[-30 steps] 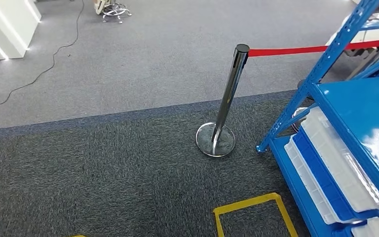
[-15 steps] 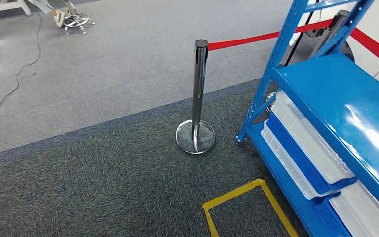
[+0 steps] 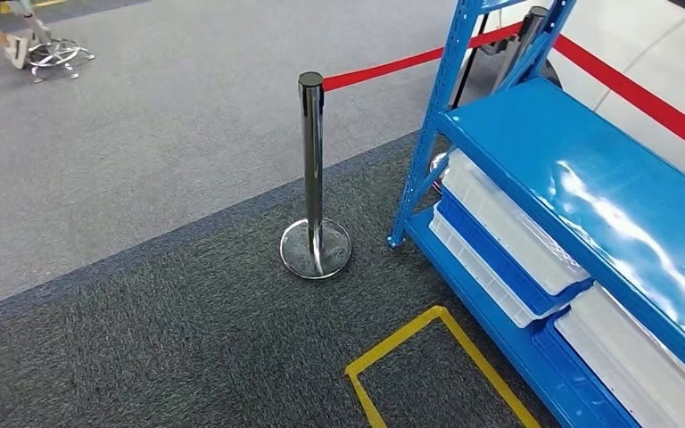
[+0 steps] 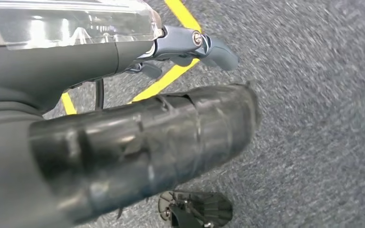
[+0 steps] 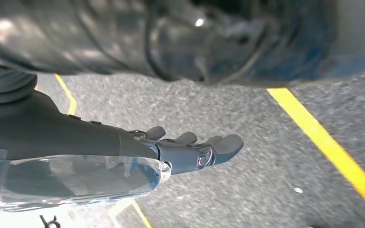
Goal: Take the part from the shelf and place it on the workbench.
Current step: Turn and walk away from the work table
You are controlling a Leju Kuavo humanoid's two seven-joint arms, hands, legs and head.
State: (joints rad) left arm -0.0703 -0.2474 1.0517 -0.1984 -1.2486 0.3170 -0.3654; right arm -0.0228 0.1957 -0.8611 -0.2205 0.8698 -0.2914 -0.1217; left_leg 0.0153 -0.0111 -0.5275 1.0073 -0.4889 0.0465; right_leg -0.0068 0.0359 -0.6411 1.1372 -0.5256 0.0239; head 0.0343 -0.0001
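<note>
Head view: blue shelf point(image 3: 589, 169) stands at right on dark carpet. Its lower tier carries white bins point(image 3: 508, 227) stacked with a blue bin point(image 3: 491, 259) between them; a further white bin point(image 3: 633, 357) sits alongside, nearer the camera. Bin interiors are hidden under the glossy upper shelf board, so contents cannot be told. The part itself cannot be identified in any view; if it lies in a bin, it is hidden.

A chrome stanchion post point(image 3: 312, 178) with a red belt point(image 3: 383, 67) stands just left of the shelf's corner upright. A yellow floor marking point(image 3: 437, 357) lies on the carpet in front of the shelf.

Left wrist view: left hand point(image 4: 190, 45) hangs over the carpet, fingers extended and held close together, nothing in them. The yellow tape line passes beneath the fingers.

Right wrist view: right hand point(image 5: 190, 149) likewise hangs over the carpet, fingers straight and side by side, holding nothing. A yellow tape line runs on the floor beyond the fingertips.

Wrist views give the hands and floor tape; head view gives shelf, bins and post.
</note>
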